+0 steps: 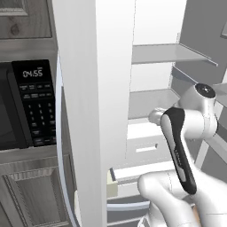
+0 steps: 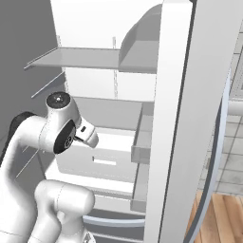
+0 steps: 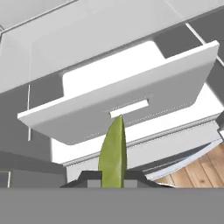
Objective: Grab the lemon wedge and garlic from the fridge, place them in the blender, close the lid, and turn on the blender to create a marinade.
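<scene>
Lemon wedge [image 3: 113, 153], yellow-green and seen edge-on, stands up between my fingertips [image 3: 92, 177]; my gripper [image 3: 112, 178] is nearly closed, pinching it. Beyond the wedge is a white drawer [image 3: 131, 100] with a slot handle, inside the fridge [image 2: 95, 28]. My arm [image 1: 177, 142] reaches into the open fridge, below a flat grey shelf [image 1: 164, 53]. To the left of the fridge's white door [image 1: 88, 111] sits a black microwave [image 1: 26, 106] with a keypad.
</scene>
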{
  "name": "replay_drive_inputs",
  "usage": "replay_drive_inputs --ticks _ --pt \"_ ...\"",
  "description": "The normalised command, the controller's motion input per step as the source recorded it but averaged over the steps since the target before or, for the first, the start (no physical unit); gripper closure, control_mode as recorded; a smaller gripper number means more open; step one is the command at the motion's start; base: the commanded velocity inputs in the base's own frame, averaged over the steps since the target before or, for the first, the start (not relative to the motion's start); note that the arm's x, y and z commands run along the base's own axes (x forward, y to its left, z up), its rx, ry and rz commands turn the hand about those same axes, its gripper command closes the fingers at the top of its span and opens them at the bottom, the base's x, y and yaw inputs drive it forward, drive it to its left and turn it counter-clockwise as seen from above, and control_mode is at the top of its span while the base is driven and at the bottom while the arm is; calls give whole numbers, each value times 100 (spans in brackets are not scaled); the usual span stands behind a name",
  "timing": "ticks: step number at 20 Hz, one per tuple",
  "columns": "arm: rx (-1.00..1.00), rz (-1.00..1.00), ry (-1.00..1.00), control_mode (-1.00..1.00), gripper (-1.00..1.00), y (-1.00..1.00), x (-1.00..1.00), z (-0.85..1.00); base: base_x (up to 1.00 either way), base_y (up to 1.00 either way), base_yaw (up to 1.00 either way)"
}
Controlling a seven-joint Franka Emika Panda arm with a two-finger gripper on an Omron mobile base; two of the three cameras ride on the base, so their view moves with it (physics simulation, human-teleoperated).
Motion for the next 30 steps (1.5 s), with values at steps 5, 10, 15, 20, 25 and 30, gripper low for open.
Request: replay_drive_inputs --ticks 5,10,15,20,25,30 --pt "-1 0 10 -100 100 0 -83 33 0 0 0" --pt "-3 0 18 -100 100 10 -26 -3 0 0 0" --pt "-2 0 4 -100 100 4 1 -8 0 0 0" --pt "0 0 -3 100 100 -9 -35 0 -40 -10 2" --pt "0 0 0 100 100 0 0 0 -100 -13 16" --pt "0 0 0 100 100 0 0 0 -100 0 28"
